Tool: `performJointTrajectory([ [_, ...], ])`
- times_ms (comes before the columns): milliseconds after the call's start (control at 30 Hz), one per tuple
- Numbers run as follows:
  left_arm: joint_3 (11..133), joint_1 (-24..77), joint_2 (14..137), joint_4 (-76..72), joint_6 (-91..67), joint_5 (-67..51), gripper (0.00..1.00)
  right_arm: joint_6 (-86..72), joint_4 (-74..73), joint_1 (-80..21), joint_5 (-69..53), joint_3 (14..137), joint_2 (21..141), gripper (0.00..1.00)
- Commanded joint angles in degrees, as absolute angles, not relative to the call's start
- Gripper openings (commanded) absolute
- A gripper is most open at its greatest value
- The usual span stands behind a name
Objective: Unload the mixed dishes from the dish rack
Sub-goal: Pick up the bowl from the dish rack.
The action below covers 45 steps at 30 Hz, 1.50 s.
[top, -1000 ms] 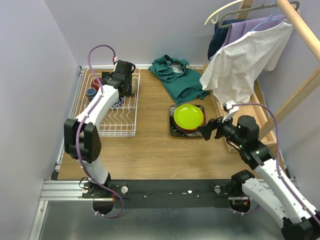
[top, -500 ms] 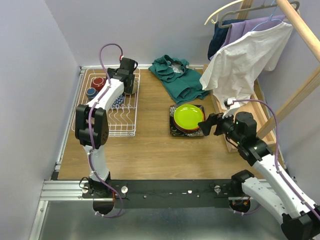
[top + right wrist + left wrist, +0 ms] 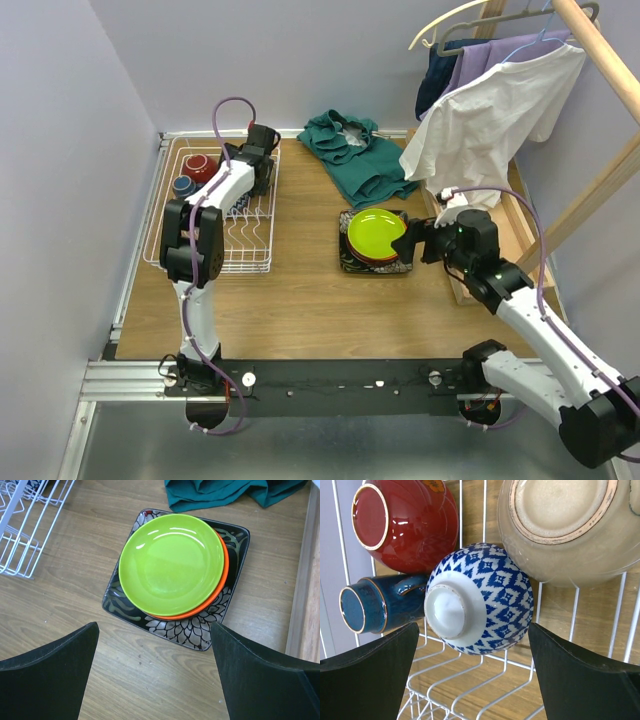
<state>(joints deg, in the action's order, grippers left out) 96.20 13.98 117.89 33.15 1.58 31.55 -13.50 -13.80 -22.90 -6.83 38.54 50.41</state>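
Your left hand stands empty, fingers apart, straddling the upturned blue-white bowl in the dish rack. Descend centred, clear of the beige bowl and dark-blue mug, before closing. Your right hand, also apart, hovers above the plates.

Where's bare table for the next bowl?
Bare wood lies between the dish rack and the stacked plates, and along the near edge. Crowded: the rack's far end, with red bowl, blue-white bowl, beige bowl and blue mug packed together.
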Motion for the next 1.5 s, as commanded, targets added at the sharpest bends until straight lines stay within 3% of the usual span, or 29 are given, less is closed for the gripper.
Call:
performJointTrajectory([
  [0,94.7,13.9,118.8,29.3,5.3,33.9,0.99,-12.0,-14.5,-23.2,-8.5,41.9,53.7,1.0],
  [367,88.7,14.0,116.9,26.5,9.5,32.2,0.99,-10.7,-14.8,-23.2,-10.9,45.8,60.5,1.0],
  [1467,88.2,14.0,115.9,30.1,11.7,28.6,0.99,-7.6,-11.3,-23.2,-9.6,40.3,55.2,1.0],
])
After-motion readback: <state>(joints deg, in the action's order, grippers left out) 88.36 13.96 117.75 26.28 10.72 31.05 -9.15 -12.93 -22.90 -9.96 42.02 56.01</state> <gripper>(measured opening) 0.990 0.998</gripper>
